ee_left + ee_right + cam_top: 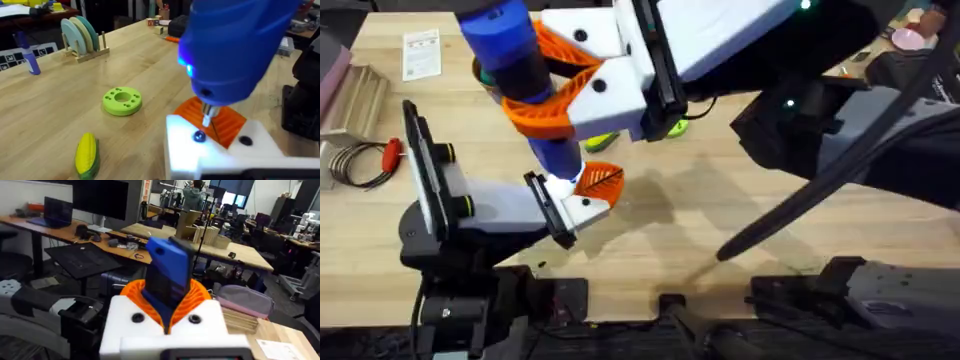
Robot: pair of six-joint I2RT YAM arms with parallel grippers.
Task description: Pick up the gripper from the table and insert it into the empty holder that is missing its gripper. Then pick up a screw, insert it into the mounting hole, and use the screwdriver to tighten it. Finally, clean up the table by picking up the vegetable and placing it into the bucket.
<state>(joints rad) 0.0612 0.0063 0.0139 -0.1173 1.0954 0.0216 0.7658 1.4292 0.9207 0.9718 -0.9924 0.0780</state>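
Left wrist view: screwdriver [235, 50] bit hovers just off the screw [199, 136] in the white holder [210, 155], orange gripper [220, 120] seated behind. Right pincer [575, 95] clamps the screwdriver; left pincer's state: shut. Tightening step, judged. Next: corn [86, 154], left on the bench [60, 100].

Glossy blue plastic screwdriver [235, 45] with thin shiny metal bit, ribbed matt orange plastic gripper [212, 120] in smooth white plastic holder [215, 150], smooth plastic yellow-green vegetable [86, 154], pale matt wood-grain table [60, 100].
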